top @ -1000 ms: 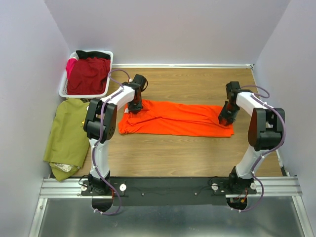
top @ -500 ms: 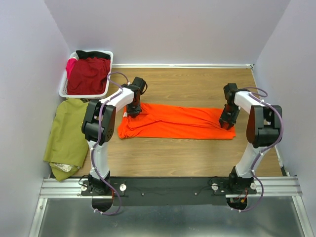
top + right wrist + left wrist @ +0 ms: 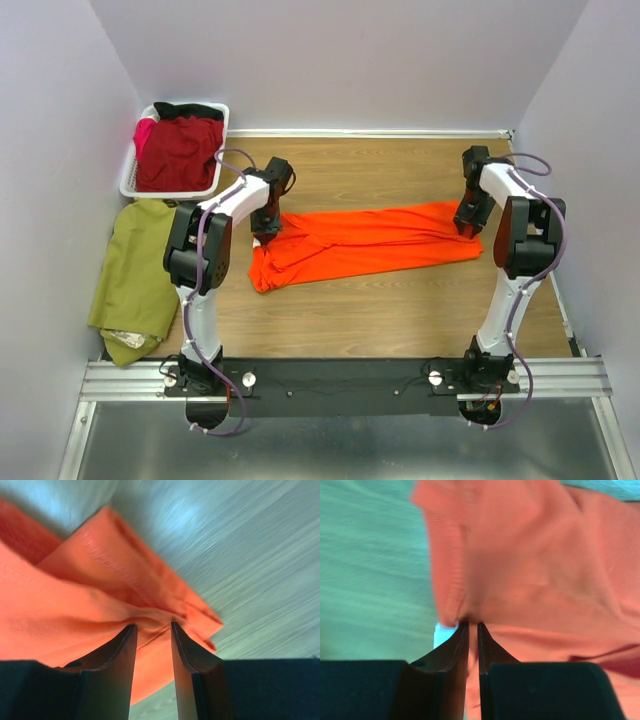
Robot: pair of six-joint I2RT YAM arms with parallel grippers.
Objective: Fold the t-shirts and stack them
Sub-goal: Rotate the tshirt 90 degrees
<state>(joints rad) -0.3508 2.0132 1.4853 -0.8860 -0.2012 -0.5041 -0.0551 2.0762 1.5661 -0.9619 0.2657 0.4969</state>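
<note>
While the orange t-shirt (image 3: 370, 240) lies stretched as a long band across the worktop (image 3: 380, 320), each gripper is at one end. Left gripper (image 3: 268, 228) is clamped tight on bunched cloth at the left end. Right gripper (image 3: 468, 222) is part open on the hem fold at the right end. The long axis runs left to right, with the right end tilted toward the far wall. Neither arm is nearer; each owns its side. Versus a second ago: the band was flat and level, now the right end is dragged away from the bases, the left near corner sagging. The next move likely hinges on keeping that axis taut.
</note>
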